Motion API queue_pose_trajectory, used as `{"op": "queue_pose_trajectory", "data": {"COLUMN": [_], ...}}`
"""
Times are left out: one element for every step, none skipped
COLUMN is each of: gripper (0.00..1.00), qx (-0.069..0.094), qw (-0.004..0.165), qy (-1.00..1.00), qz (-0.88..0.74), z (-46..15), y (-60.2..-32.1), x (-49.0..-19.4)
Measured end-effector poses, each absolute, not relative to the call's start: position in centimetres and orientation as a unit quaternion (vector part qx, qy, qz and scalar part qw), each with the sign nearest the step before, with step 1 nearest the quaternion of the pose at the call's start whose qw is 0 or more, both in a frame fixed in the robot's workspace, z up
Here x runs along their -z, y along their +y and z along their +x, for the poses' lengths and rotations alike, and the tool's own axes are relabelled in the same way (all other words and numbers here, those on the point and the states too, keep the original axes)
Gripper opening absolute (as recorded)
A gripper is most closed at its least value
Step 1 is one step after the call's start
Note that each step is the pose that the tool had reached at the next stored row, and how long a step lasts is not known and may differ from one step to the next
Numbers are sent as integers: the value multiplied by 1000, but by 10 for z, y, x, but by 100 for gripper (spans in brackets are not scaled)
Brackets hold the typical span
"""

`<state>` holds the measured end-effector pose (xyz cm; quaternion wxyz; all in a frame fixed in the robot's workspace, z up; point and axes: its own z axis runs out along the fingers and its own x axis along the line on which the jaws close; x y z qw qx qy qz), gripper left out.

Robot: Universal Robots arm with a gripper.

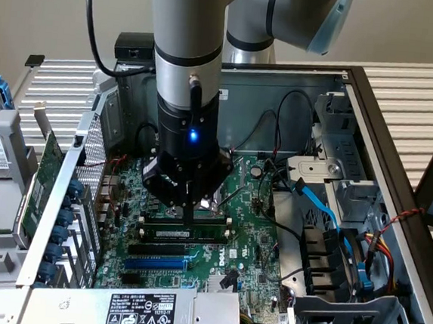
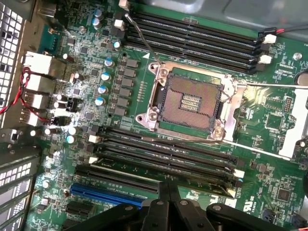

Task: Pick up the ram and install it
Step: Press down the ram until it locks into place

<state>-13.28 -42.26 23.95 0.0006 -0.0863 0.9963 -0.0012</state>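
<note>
Black gripper (image 2: 168, 195) fingers sit closest to the wrist camera, pressed together with nothing between them.

- Exterior view: arm comes straight down into the open computer case (image 1: 385, 139). Gripper (image 1: 189, 214) tip is low over the motherboard (image 1: 251, 241), at the bank of black memory slots (image 1: 184, 227) in front of the processor socket.
- Ram (image 1: 182, 235): green stick with a white label, standing on edge along one of those slots, parallel to its neighbours. It lies just in front of the closed fingertips. I cannot tell whether the tip touches its top edge or whether the stick is pushed fully home.
- Wrist view: empty processor socket (image 2: 190, 103) is mid-board, with its metal frame folded out to one side. One bank of four memory slots (image 2: 192, 36) lies beyond the socket, a second bank (image 2: 163, 159) between the socket and the gripper.
- Blue expansion slot (image 2: 113, 192) sits just beside the gripper fingers; it also shows in the exterior view (image 1: 154, 263).
- Red and black wires (image 2: 19, 91) loop near the rear ports.
- At the exterior view's left, outside the case wall, a green expansion card (image 1: 44, 185) stands on edge. Blue cables (image 1: 326, 209) run through the drive bay at the right. A labelled power supply (image 1: 139, 314) is at the near edge.
</note>
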Motion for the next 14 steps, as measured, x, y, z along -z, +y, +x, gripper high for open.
{"op": "queue_pose_trajectory", "data": {"gripper": [10,10,10,10,10,10,10,10,10,10,10,10,10,10], "qx": [2,2,3,3,4,4,5,5,6,6,6,6,6,6], "qw": [1,1,0,0,0,0,0,0,0,0,0,0,0,0], "qy": [997,997,998,998,998,999,999,999,999,1000,1000,1000,1000,1000], "qz": [-80,-74,-69,-63,-57,-51,-46,-40,-34,-30,-30,-30,-30,-30], "z": [-133,-133,-133,-133,-133,-133,-133,-133,-133,-133,-133,-133,-133,-133], "y": [-423,-423,-423,-423,-423,-423,-423,-423,-423,-423,-423,-423,-423,-423], "x": [-239,-239,-239,-239,-239,-239,-239,-239,-239,-239,-239,-239,-239,-239]}}
